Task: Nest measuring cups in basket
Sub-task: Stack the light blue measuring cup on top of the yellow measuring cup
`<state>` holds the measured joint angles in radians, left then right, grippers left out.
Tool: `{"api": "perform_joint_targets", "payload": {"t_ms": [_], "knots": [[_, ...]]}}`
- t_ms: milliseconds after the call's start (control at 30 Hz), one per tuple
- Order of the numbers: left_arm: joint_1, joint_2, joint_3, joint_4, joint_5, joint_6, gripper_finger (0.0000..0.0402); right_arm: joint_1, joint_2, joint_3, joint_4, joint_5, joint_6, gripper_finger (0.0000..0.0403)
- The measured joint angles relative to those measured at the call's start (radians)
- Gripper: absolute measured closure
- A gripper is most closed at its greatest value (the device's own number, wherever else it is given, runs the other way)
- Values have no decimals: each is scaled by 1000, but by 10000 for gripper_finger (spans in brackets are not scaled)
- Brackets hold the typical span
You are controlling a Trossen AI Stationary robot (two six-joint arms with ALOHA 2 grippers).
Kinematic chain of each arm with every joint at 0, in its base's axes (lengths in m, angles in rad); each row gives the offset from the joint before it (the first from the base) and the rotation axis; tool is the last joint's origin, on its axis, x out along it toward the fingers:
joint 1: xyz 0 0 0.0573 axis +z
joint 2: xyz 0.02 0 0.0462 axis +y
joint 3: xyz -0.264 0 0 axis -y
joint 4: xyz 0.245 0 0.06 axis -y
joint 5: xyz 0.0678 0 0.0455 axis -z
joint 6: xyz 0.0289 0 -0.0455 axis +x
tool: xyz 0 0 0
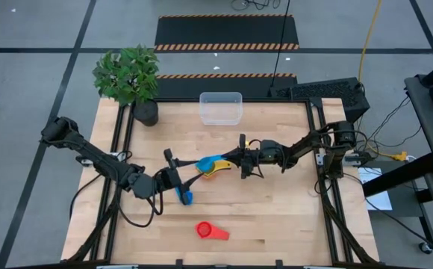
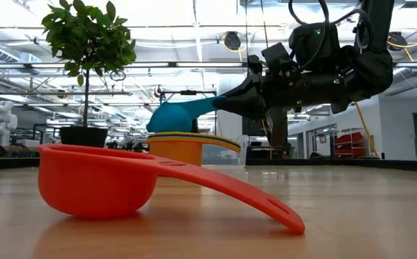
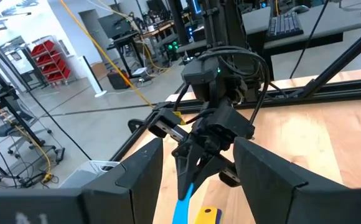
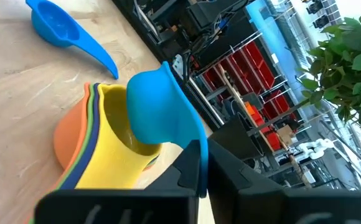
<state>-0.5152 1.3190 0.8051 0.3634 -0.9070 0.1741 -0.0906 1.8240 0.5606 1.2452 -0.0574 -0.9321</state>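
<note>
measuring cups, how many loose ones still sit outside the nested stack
2: a red plastic measuring cup near the table's front edge, and a dark blue plastic cup by the left gripper. More may be hidden.

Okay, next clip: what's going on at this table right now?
The right claw is shut on the handle of a light blue cup, holding it over a nested stack of cups mid-table. The left claw sits open close by, holding nothing, next to a dark blue cup lying on the wood. A red cup lies apart near the front edge. The clear basket at the back has no cups in it.
</note>
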Motion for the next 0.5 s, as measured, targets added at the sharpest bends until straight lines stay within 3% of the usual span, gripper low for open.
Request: {"api": "perform_joint_targets", "payload": {"t_ms": [500], "knots": [[0,0,0,0,0,0,204,-2,0,0,-25,0,32,332]]}}
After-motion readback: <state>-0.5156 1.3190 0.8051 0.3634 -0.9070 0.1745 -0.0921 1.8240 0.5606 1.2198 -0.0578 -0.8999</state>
